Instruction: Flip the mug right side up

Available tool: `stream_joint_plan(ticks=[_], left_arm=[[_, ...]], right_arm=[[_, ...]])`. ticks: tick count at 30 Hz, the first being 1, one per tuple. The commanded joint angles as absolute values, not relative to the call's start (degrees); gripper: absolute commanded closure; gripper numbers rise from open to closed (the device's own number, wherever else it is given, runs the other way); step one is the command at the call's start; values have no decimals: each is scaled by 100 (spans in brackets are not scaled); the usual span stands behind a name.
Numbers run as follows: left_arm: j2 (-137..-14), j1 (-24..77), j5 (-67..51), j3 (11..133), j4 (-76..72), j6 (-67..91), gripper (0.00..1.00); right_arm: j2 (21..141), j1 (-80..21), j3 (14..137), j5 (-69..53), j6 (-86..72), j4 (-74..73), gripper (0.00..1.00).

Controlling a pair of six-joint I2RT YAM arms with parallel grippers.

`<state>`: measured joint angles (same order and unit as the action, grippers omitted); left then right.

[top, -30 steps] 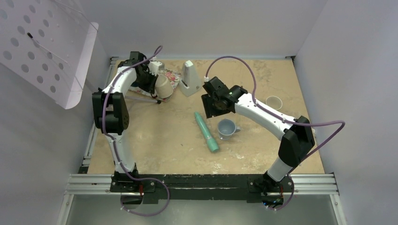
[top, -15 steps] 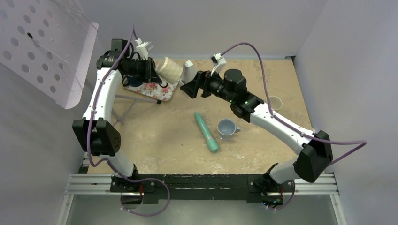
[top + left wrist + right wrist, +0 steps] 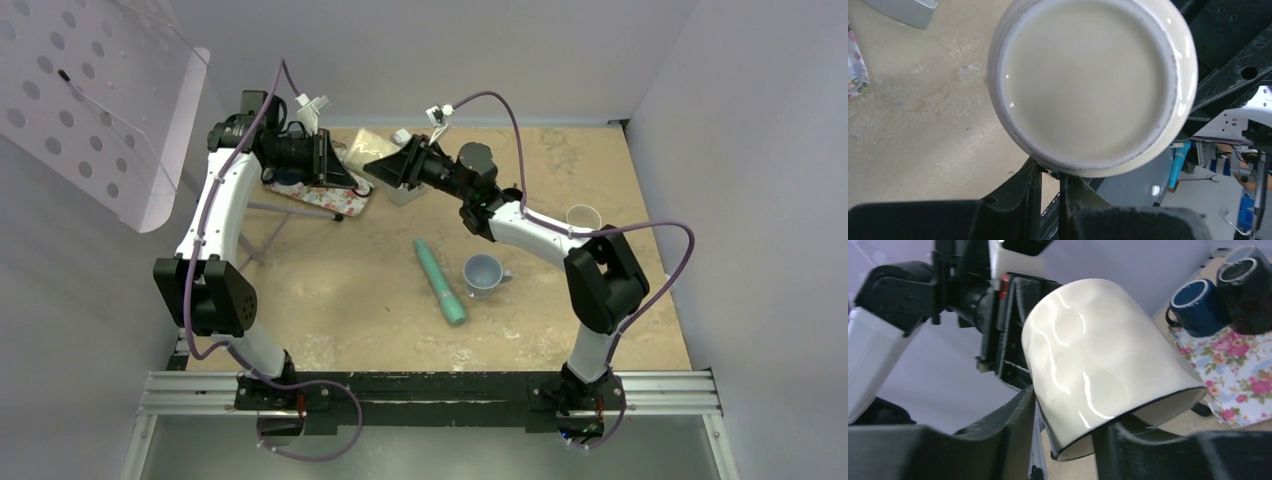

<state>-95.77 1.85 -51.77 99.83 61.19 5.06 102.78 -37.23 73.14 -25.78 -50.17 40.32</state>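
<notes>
Aloft, face to face, left pincer (image 3: 1048,187) gripping mug (image 3: 1098,365), right pincer (image 3: 1068,440) straddling rim, closure unclear

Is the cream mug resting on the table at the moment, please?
No, the cream mug is tilted in mid-air, held by the left gripper.

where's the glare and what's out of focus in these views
Right wrist view: wavy white glare streaks run across the glossy cream ceramic mug, and the right gripper's fingers are blurred in the foreground. Left wrist view: the mug's base fills the frame, slightly soft, with small glints near its edge. Top external view: evenly lit, only soft shadows on the tan table.
</notes>
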Motion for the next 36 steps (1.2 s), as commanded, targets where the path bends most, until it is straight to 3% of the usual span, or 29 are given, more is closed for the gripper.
stream_joint_plan(ticks=[1,3,4,5,6,8,9,10,15,19,22,30,36], left_arm=[[-9162,262,-6126,9823,6287,295,100],[-9151,256,-6203,9842,6634,-138,100],[-9150,255,-6198,9873,6828,-360,100],[-9149,248,-6139,9921,6985,-543,91],[-9152,246,-6014,9989,7120,-679,64],[-9169,231,-5562,10196,7356,-935,20],[-9183,224,-5322,10302,7427,-1023,7],[-9198,226,-5083,10401,7463,-1089,2],[-9348,223,-3715,10683,7094,-1029,0],[-9453,228,-2676,10724,6876,-1031,0],[-9499,229,-2443,10693,6854,-1091,0],[-9589,229,-2432,10539,6804,-1108,0],[-9581,229,-2426,10444,6794,-1198,0]], right_arm=[[10041,-3733,7788,-2940,-5113,5263,62],[9892,-3721,7701,-2906,-4896,5068,79],[9795,-3718,7673,-2871,-4773,4887,98],[9687,-3719,7674,-2782,-4554,4513,100],[9568,-3725,7697,-2702,-4300,4136,100],[9277,-3724,7818,-2391,-3668,3047,100],[9124,-3726,7960,-2104,-3307,2358,100],[8987,-3725,8123,-1732,-2920,1554,100],[8774,-3639,9250,29,-1575,-1887,100],[8835,-3379,10151,1535,-1419,-4127,100],[8640,-2889,10160,1998,-1664,-5216,100],[7558,-676,8741,2010,-1588,-5246,100],[7915,586,8515,1556,-1022,-4450,100]])
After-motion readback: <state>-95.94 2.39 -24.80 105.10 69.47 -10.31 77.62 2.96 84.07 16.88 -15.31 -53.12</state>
